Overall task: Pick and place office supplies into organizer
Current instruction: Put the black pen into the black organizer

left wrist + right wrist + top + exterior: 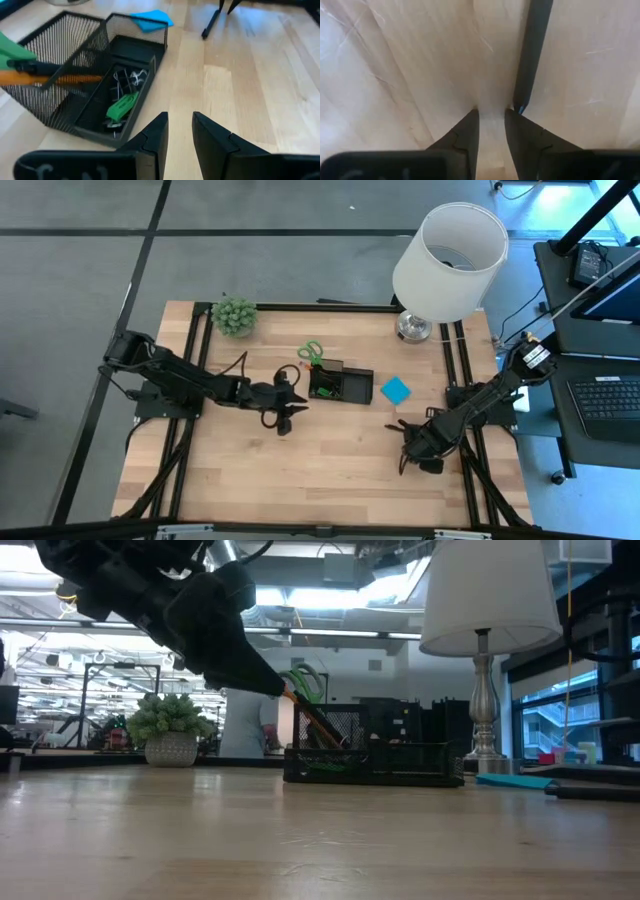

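From the overhead camera, the black mesh organizer sits around the middle of the wooden table, with the green-handled scissors sticking out at its far-left corner. The blue sticky-note pad lies flat just right of it, not touching. The left gripper hangs just left of and nearer than the organizer; the right gripper is down low to the right, nearer than the pad. A potted plant and a white-shaded lamp are along the far edge.

Table-level view: the organizer has an orange pencil leaning in its tall section, scissor loops poking above. The pad is a thin blue sliver on the right.

Left wrist cam: fingers parted a little, holding nothing, hovering over bare wood next to the organizer. The low compartment holds a small green piece and tiny clips; the pencil is in the tall one.

Right wrist cam: fingers slightly apart, nothing between them. A black pen lies on the wood, its end right at one fingertip.
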Action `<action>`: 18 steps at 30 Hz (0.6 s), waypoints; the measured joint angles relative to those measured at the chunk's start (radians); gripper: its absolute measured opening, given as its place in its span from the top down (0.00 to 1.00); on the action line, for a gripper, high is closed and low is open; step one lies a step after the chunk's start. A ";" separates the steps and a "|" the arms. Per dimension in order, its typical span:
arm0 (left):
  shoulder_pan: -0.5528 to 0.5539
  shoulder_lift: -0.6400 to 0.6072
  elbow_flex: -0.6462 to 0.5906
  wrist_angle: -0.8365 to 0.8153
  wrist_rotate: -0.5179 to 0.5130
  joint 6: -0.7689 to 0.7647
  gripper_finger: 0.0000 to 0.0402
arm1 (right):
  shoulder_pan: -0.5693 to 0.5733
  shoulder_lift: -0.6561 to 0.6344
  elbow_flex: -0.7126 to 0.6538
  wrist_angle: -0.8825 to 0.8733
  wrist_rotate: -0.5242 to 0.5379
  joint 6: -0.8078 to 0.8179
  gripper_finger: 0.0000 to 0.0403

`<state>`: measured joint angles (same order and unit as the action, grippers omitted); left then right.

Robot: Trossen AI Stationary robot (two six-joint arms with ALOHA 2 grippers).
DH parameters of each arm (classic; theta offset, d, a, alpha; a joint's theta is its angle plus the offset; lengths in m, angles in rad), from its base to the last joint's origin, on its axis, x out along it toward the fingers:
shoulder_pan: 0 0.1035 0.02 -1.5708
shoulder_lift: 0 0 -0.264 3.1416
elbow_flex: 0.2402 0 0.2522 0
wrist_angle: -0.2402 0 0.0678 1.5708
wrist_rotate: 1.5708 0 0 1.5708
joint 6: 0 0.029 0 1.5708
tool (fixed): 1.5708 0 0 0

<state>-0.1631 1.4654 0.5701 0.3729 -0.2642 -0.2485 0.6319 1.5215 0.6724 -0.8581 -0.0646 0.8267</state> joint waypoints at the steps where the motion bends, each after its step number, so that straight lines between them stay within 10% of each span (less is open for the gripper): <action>1: 0.000 0.000 0.000 0.006 0.000 0.000 0.80 | 0.000 0.000 0.000 0.000 0.006 -0.002 0.75; 18: 0.000 0.000 0.000 0.036 0.015 0.000 0.80 | -0.001 -0.001 0.001 0.014 0.012 0.000 0.76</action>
<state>-0.1631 1.4651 0.5703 0.4088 -0.2492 -0.2485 0.6313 1.5204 0.6735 -0.8440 -0.0521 0.8263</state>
